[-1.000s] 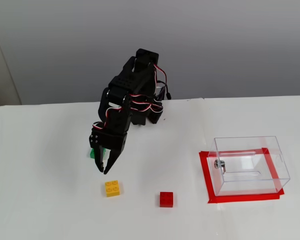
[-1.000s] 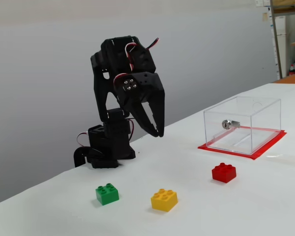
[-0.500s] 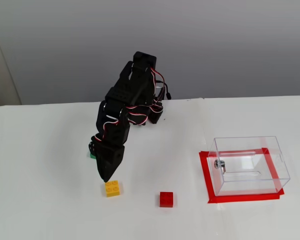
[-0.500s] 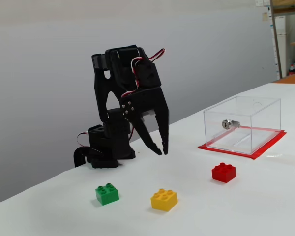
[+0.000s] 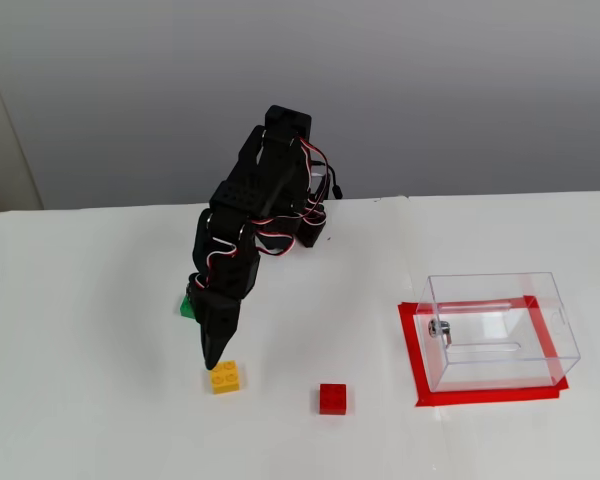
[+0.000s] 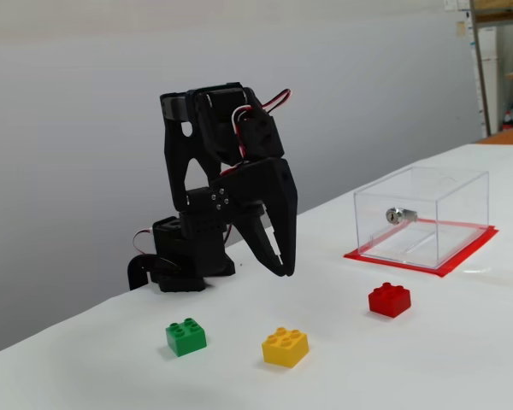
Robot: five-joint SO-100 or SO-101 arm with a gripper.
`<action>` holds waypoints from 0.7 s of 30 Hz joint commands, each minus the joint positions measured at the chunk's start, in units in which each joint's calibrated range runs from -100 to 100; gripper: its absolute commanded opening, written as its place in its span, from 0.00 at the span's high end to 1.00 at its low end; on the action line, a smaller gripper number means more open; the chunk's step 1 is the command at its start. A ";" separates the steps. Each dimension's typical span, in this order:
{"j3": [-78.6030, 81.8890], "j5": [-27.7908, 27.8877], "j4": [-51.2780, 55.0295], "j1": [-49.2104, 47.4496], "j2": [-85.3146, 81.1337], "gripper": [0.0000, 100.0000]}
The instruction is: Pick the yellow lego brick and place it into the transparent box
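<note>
Now the claw (image 6: 278,256) hangs empty above the surface (image 5: 100,400), fingers nearly together, tips just over the yellow brick (image 5: 225,377), which sits untouched. Best bet: spread wider, drop straight, straddle the brick squarely. Green brick (image 6: 185,336) waits close behind, red brick (image 5: 332,398) lies toward the box (image 5: 495,330) on red tape (image 5: 412,355), so lift high to clear that wall.

We count three bricks: one yellow brick (image 5: 225,376), one red brick (image 5: 332,398), one green brick (image 6: 186,336). One clear box (image 5: 498,330), one robot arm (image 6: 222,205).
</note>
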 commanded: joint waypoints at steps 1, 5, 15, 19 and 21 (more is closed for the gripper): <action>-1.45 -1.88 0.52 0.57 -0.36 0.98; -1.45 -4.91 2.69 0.71 -0.27 0.98; -1.36 -4.75 2.78 1.82 -0.19 0.76; -1.36 -4.96 2.78 1.90 -0.10 0.75; -1.45 -5.06 2.78 2.78 1.00 0.75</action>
